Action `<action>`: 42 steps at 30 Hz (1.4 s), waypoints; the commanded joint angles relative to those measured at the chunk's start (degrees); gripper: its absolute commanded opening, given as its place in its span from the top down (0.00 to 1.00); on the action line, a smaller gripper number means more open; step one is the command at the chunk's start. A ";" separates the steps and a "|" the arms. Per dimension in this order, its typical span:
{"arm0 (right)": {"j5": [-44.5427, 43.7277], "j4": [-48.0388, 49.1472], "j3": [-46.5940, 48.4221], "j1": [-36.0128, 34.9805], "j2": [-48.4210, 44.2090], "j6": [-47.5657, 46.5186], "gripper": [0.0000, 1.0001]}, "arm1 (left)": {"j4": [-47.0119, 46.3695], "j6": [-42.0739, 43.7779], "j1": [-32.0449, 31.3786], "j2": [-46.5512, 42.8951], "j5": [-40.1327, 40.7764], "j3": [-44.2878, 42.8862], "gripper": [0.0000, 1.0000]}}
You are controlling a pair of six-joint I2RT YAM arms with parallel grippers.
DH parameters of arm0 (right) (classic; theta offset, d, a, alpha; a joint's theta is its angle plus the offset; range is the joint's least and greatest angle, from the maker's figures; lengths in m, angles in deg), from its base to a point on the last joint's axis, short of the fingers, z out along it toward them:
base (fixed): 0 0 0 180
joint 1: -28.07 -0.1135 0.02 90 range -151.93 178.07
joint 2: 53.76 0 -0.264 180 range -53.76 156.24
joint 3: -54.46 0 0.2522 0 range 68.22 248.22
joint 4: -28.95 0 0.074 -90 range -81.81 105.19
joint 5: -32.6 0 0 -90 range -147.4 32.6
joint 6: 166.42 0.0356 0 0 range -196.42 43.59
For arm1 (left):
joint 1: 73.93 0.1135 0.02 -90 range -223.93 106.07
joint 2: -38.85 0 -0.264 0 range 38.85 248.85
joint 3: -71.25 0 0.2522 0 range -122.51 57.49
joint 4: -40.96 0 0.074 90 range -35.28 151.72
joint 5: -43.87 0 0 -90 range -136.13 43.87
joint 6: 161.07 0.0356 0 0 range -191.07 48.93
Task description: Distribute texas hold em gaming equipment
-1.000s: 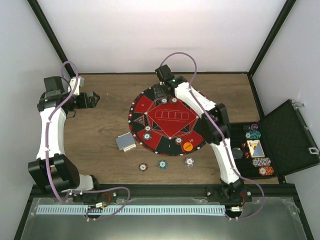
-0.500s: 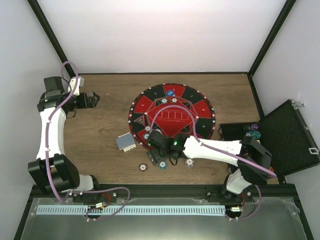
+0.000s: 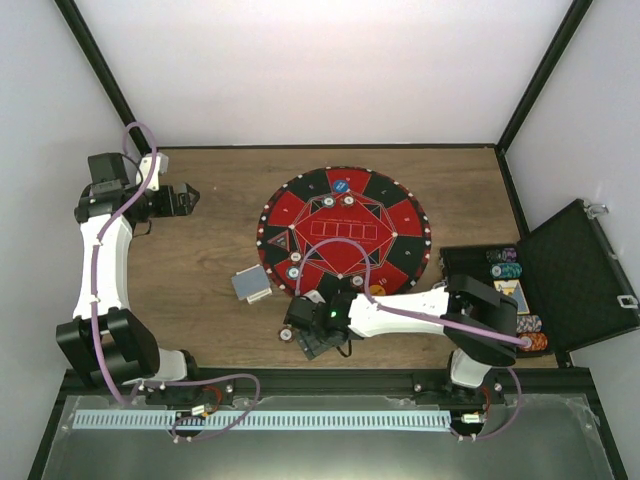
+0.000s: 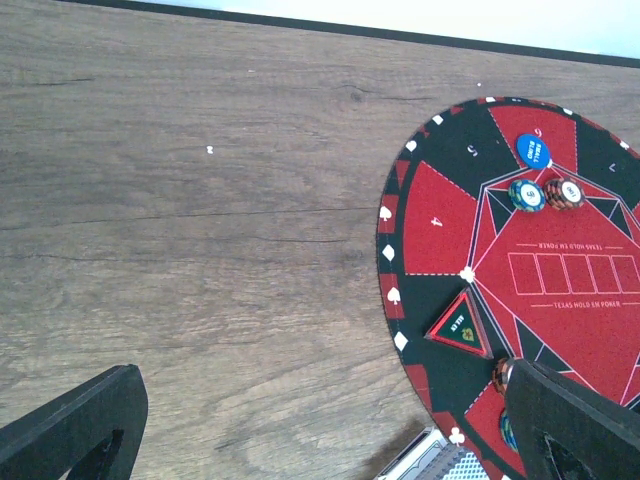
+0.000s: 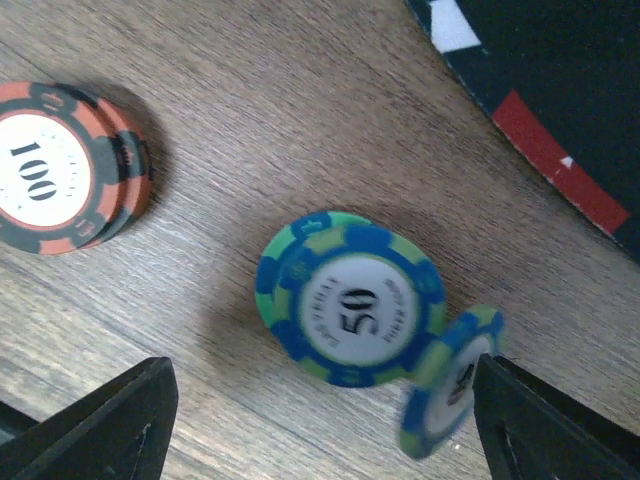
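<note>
Your left gripper (image 4: 320, 400) hangs over the table (image 3: 200, 260) at far left, jaws spread. One card deck (image 3: 252, 285) lies just left of the mat (image 3: 395, 215). Your right gripper (image 5: 320, 400), jaws spread too, hovers low at the near side: a small stack of brown 100 chips (image 5: 60, 165) outside to the left, a small stack of blue-green 50 chips (image 5: 350, 300) flat between the jaws, one more blue-green chip (image 5: 448, 385) tipped on edge just beside the right-hand finger (image 5: 560, 430).

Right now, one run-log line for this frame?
right gripper: open over 50 chip stack | another chip: tilted at its edge | 100 chips: flat, apart | left gripper: open, holding nothing
</note>
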 commanded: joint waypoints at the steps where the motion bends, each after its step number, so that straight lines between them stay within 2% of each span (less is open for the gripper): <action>1: -2.33 -1.55 1.04 -0.29 0.81 1.45 0.18 | 0.10 0.50 0.24 -1.01 -0.55 -0.77 0.00; 11: -3.85 -4.83 3.35 -0.12 -1.45 0.48 0.20 | -0.07 0.32 0.27 -0.74 -0.93 -0.87 0.00; 23: -2.51 -0.52 6.26 2.90 4.21 -4.57 0.22 | 0.02 0.56 0.23 -1.08 -0.30 -1.01 0.00; 28: -1.33 1.48 5.06 4.61 4.93 -5.55 0.26 | -0.06 0.57 0.23 -0.96 -0.25 -0.75 0.00; 36: 0.69 2.69 3.30 4.89 5.35 -5.76 0.39 | -0.42 0.58 0.23 -0.48 -0.16 -0.52 0.00; 40: 1.42 2.22 2.33 4.87 4.74 -5.71 0.39 | -0.42 0.81 0.23 -0.43 0.03 -0.35 0.00; 42: 1.97 1.64 1.96 4.93 4.23 -5.88 0.36 | -0.43 0.78 0.24 -0.41 0.08 -0.26 0.00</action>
